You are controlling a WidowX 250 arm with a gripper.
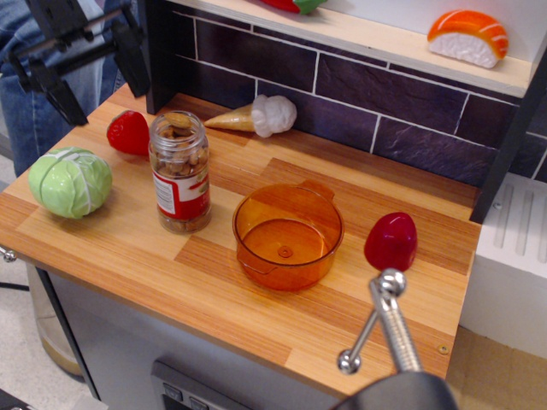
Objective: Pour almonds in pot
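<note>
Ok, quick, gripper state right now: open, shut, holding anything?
Gripper: open, empty, above the red strawberry toy, apart from the clear almond jar.

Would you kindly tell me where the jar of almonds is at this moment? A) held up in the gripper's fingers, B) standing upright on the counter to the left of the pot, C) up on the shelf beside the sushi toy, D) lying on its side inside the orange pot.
B: the jar of almonds stands upright on the counter, left of the empty pot, while the open gripper hovers above, holding nothing.
</note>
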